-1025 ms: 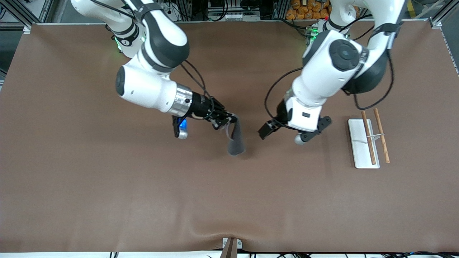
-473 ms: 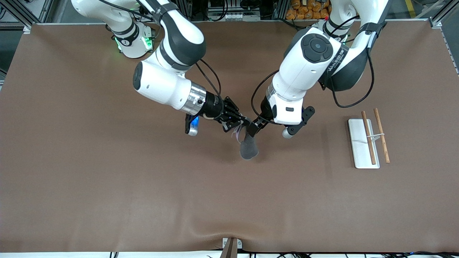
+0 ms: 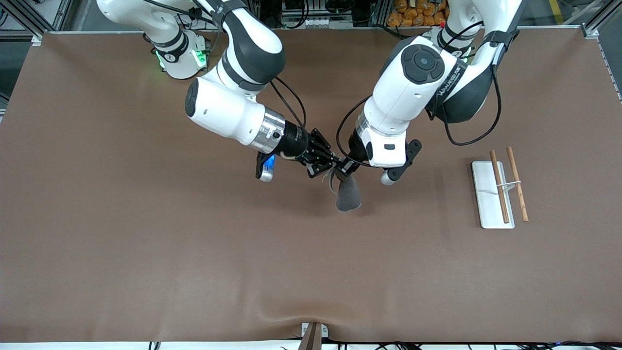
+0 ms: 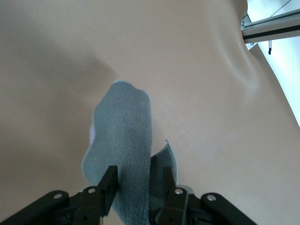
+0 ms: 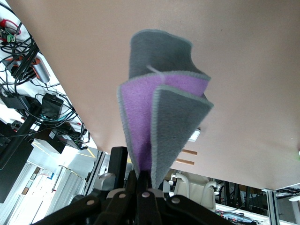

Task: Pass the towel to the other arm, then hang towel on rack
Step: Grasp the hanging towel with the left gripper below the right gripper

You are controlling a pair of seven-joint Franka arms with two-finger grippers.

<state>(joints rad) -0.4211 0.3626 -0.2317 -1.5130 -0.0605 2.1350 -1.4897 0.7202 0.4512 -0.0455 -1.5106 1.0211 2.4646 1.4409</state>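
The towel (image 3: 348, 197), dark grey outside with a purple inner face (image 5: 140, 112), hangs over the middle of the table. My right gripper (image 3: 329, 170) is shut on its top edge, seen pinched in the right wrist view (image 5: 140, 176). My left gripper (image 3: 347, 167) has come in beside it. Its two fingers (image 4: 108, 180) stand on either side of the hanging grey cloth (image 4: 124, 136), one finger against it and a thin gap at the other. The rack (image 3: 487, 197), a white plate with two brown rods (image 3: 499, 187), lies toward the left arm's end of the table.
The brown table mat (image 3: 194, 267) is bare apart from the rack. A small metal bracket (image 3: 313, 335) sits at the table edge nearest the front camera. Cables and orange items (image 3: 418, 12) lie off the table by the arms' bases.
The right arm carried the towel toward the left arm's end. The left arm swung in to meet it, and its jaws narrowed around the hanging cloth.
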